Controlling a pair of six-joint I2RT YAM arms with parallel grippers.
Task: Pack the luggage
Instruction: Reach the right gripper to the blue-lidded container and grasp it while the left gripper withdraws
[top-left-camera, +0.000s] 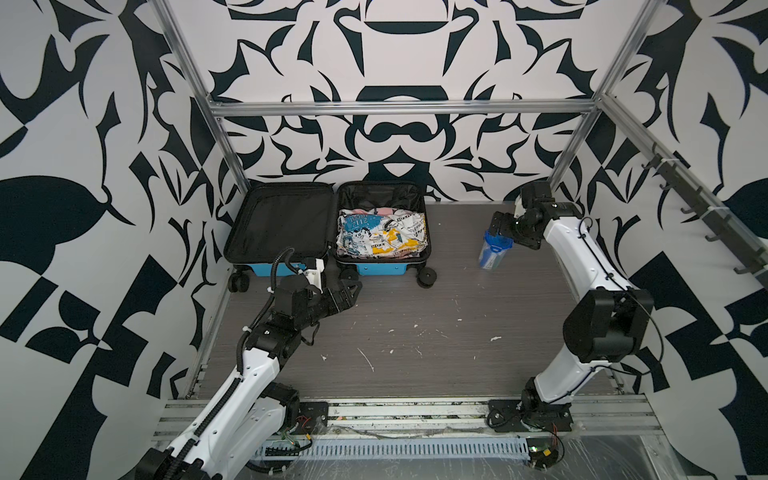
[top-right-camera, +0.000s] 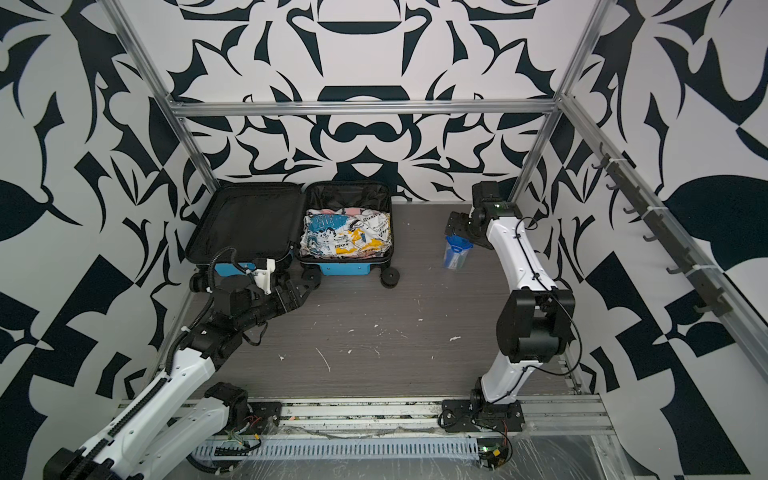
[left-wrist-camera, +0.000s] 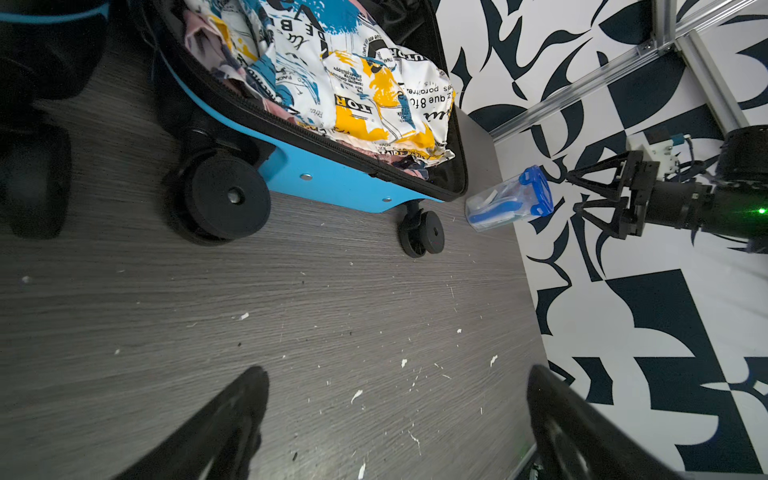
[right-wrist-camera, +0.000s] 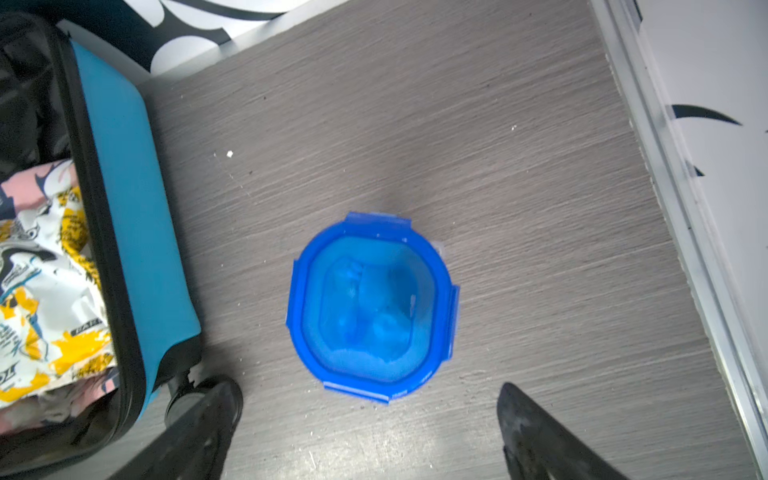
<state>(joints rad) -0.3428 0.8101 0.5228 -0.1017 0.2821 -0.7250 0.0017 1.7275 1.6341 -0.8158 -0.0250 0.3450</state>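
Observation:
The luggage (top-left-camera: 382, 268) (top-right-camera: 347, 269) lies open at the back of the table, a bright blue shell with black lining. Its left half (top-left-camera: 278, 220) is empty. Its right half holds folded printed clothes (top-left-camera: 380, 235) (left-wrist-camera: 357, 91) (right-wrist-camera: 45, 282). A clear container with a blue lid (top-left-camera: 492, 253) (top-right-camera: 457, 255) (right-wrist-camera: 370, 307) stands upright to the right of the luggage. My right gripper (top-left-camera: 498, 235) (left-wrist-camera: 572, 192) (right-wrist-camera: 370, 388) hovers just above that lid, open and empty. My left gripper (top-left-camera: 354, 291) (top-right-camera: 309, 286) (left-wrist-camera: 399, 374) is low in front of the luggage, open over bare table.
Black spinner wheels (top-left-camera: 426, 276) (left-wrist-camera: 226, 199) stick out at the luggage's front. Aluminium frame posts (top-left-camera: 226, 137) stand at the back corners. A rail of black hooks (top-left-camera: 706, 216) runs along the right wall. White scuffs mark the grey table (top-left-camera: 415, 353).

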